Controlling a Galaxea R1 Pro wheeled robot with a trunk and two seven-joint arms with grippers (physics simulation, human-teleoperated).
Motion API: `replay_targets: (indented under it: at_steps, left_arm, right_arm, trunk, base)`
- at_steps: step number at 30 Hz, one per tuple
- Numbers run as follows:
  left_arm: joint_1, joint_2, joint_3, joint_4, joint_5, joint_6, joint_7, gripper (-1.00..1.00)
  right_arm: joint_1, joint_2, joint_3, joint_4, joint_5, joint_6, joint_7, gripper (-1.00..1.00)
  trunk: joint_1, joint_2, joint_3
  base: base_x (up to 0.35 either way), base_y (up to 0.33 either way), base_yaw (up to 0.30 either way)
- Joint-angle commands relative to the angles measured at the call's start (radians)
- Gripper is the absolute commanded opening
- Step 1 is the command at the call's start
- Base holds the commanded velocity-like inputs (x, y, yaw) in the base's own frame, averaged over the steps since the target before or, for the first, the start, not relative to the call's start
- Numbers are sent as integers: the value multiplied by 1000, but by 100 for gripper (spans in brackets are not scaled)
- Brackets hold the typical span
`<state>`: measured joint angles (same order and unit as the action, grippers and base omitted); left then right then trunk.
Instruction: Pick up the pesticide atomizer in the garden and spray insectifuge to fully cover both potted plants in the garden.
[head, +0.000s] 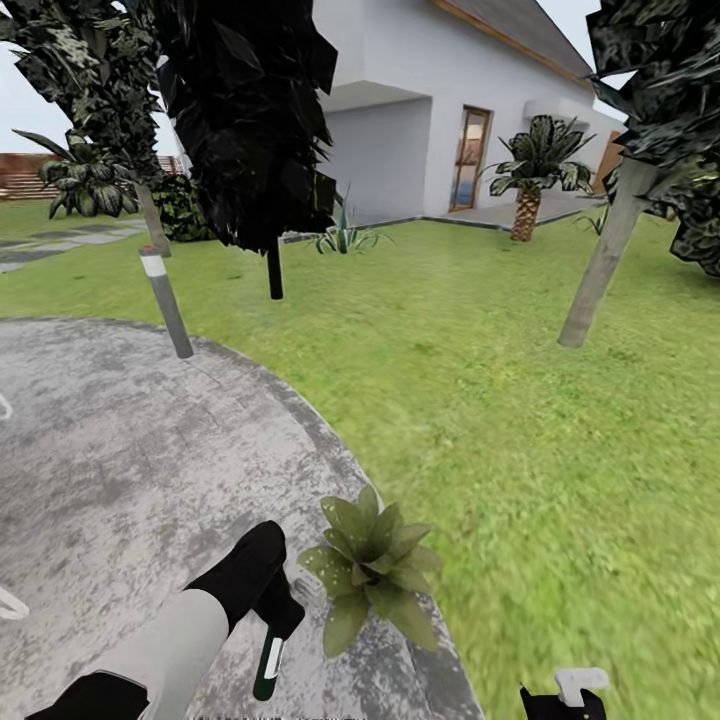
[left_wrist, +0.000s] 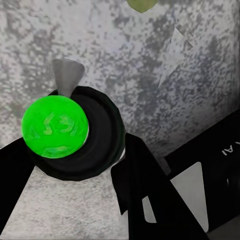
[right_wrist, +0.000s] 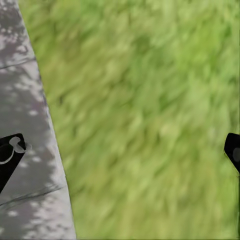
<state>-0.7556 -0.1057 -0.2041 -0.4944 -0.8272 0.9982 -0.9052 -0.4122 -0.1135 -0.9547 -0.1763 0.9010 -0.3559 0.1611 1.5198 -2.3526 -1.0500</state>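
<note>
One potted plant (head: 372, 565), a low rosette of speckled green leaves, sits at the curved edge of the grey concrete patio (head: 120, 450). Just to its left, my left gripper (head: 275, 608) is shut on the pesticide atomizer (head: 268, 665), whose dark green body and white label band hang below the fingers. The left wrist view looks along the atomizer (left_wrist: 55, 127), a bright green disc in a black ring between the black fingers (left_wrist: 145, 190), with a leaf tip (left_wrist: 140, 4) beyond. My right gripper (head: 565, 700) hangs over the lawn, open and empty (right_wrist: 120, 152). The second potted plant is out of view.
A grey bollard lamp (head: 166, 300) leans at the patio's far edge. Dark-leaved trees stand ahead, with trunks on the lawn (head: 274, 268) and at the right (head: 600, 265). An agave (head: 343, 235), a palm (head: 527, 190) and a white house (head: 430, 110) lie beyond the open lawn (head: 480, 380).
</note>
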Motion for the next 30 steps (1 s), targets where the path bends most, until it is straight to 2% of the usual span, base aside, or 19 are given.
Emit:
replay_targets:
  at_steps: [1,5,12,20,24,30]
  left_arm:
    - [-1,0,-1,-1,-10,3,-11,-100]
    - [-2,0,-3,-1,-11,5,-9,-100]
    - [-20,-5,-6,12,-8,7,-13,-100]
    - [-10,-3,-10,14,-9,6,-14,-100]
    - [-3,-2,-46,15,-8,6,-14,-100]
    - [-2,-5,-52,17,-6,8,-15,-100]
  right_arm:
    - [0,0,-9,0,2,-3,8,100]
    - [0,0,-9,0,2,-3,8,100]
    - [0,0,-9,0,2,-3,8,100]
    - [0,0,-9,0,2,-3,8,100]
    - [0,1,-9,0,2,-3,8,100]
    - [0,1,-9,0,3,-3,8,100]
  trunk:
    - [0,0,-1]
    - [0,0,-1]
    - [0,0,-1]
    - [0,0,-1]
    - [0,0,-1]
    - [0,0,-1]
  base:
    - [-63,-271,279]
    - [-106,-266,246]
    - [-70,-189,26]
    - [-1,-15,198]
    - [0,0,276]
    - [108,-33,276]
